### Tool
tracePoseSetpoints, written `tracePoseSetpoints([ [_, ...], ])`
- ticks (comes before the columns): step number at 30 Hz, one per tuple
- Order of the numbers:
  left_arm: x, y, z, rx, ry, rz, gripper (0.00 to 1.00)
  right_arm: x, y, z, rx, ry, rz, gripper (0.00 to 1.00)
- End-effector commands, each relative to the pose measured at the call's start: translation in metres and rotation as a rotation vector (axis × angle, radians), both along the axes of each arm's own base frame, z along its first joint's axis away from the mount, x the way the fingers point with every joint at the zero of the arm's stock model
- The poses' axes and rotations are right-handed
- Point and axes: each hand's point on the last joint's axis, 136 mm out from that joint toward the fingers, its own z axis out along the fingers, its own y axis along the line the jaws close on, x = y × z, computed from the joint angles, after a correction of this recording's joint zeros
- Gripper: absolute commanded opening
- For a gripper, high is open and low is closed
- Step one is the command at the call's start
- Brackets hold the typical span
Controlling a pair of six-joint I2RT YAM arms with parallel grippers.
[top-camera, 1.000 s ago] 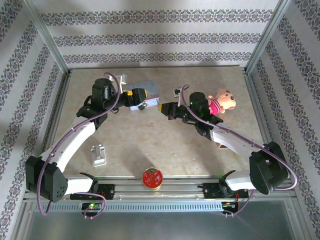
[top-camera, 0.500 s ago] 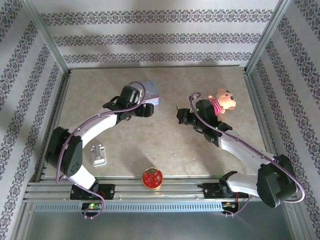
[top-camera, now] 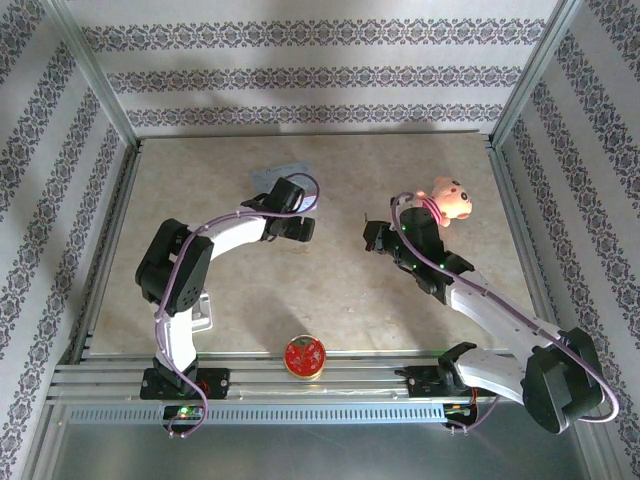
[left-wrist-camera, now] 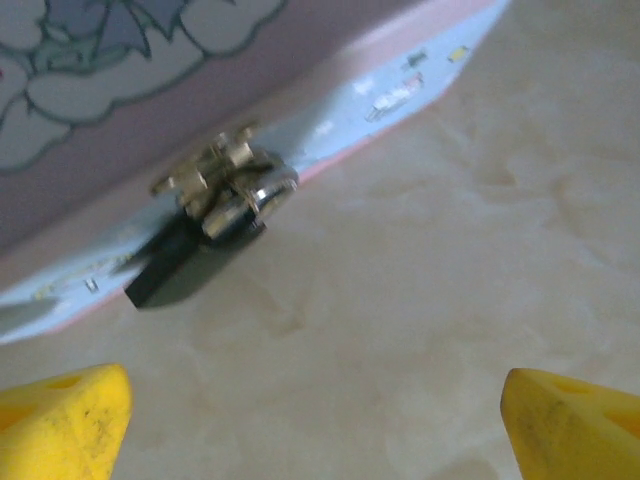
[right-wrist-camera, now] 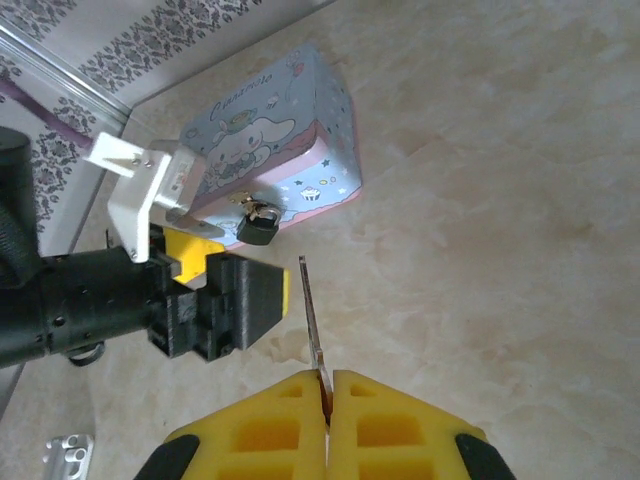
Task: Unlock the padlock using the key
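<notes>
Beige table [top-camera: 330, 290] below: my right hand [right-wrist-camera: 327, 385] pinches the thin metal key [right-wrist-camera: 310, 310], my left hand [left-wrist-camera: 315, 410] gapes (empty), so the tiny dark padlock [right-wrist-camera: 258, 232] may swivel away.

Overhead looks down; wrist cameras share padlock [right-wrist-camera: 258, 230], left seemingly nearer

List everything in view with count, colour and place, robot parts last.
tin: one, pale blue and pink, far left-centre of the table
padlock: one, dark body with silvery shackle, at the tin's clasp
key: one, metal, in the right claw
plush toy: one, pink, far right
round container: one, red, near edge
bracket: one, silver, near left, beside the left arm
table: one, beige
left claw: one, yellow tips, open, facing the padlock
right claw: one, yellow tips, shut on the key
</notes>
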Motion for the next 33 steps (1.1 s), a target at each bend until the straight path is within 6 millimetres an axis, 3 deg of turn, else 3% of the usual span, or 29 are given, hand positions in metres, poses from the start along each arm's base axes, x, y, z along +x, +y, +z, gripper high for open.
tracePoseSetpoints([
  [1, 0.017, 0.001, 0.008, 0.078, -0.064, 0.007, 0.95, 0.0, -0.011, 0.005, 0.006, -0.023, -0.053, 0.0],
  [18, 0.048, 0.0, -0.012, 0.135, -0.079, 0.068, 0.76, 0.005, -0.01, 0.009, 0.018, -0.029, -0.055, 0.0],
  [24, 0.053, -0.005, -0.013, 0.119, -0.084, 0.071, 0.76, 0.009, -0.008, 0.009, 0.014, -0.026, -0.051, 0.0],
  [29, 0.061, -0.005, -0.014, 0.123, -0.086, 0.093, 0.85, 0.011, -0.004, 0.008, 0.016, -0.017, -0.034, 0.0],
  [33, 0.065, -0.009, -0.016, 0.111, -0.084, 0.091, 0.82, 0.012, -0.004, 0.005, 0.012, -0.009, -0.038, 0.0],
])
